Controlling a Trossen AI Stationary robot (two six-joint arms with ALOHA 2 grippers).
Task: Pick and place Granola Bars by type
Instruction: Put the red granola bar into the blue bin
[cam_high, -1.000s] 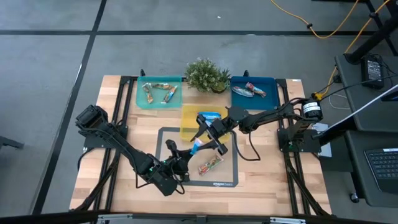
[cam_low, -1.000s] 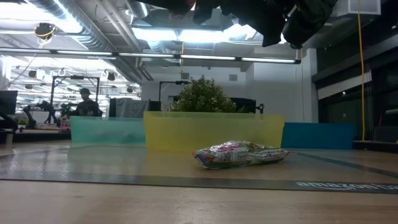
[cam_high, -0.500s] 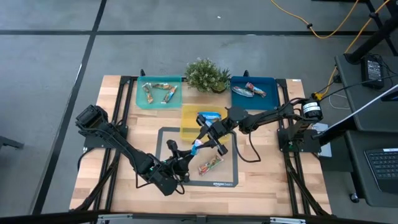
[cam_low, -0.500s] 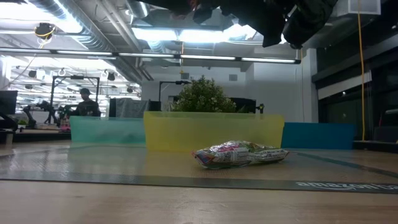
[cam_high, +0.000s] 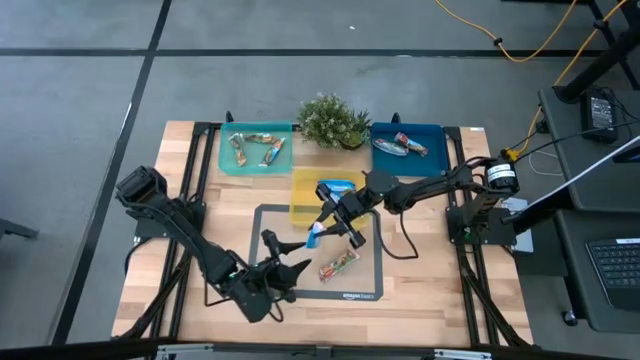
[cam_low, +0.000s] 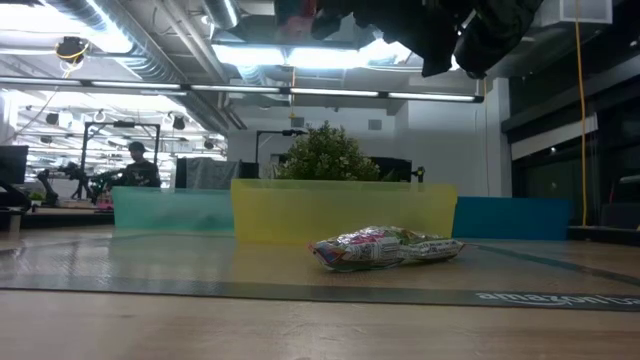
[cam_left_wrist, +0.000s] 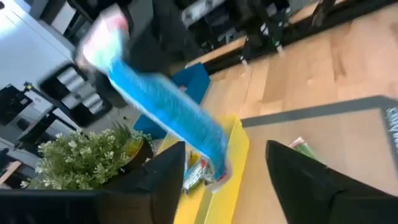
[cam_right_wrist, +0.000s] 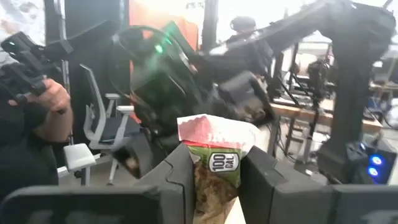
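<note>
Blue foil-wrapped granola bar pinched at one end in right gripper, long axis slanting down out of jaws, above mat. Left gripper parted, empty, just beside bar's free end. Yellow tray close behind right jaws.

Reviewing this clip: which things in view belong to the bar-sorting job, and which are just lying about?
Job:
- blue bar, held in the right claw
- loose bar on the grey mat
- sorted bars
- teal tray, yellow tray, blue tray
- left claw, open

Lying about:
- plant
- floor cables
</note>
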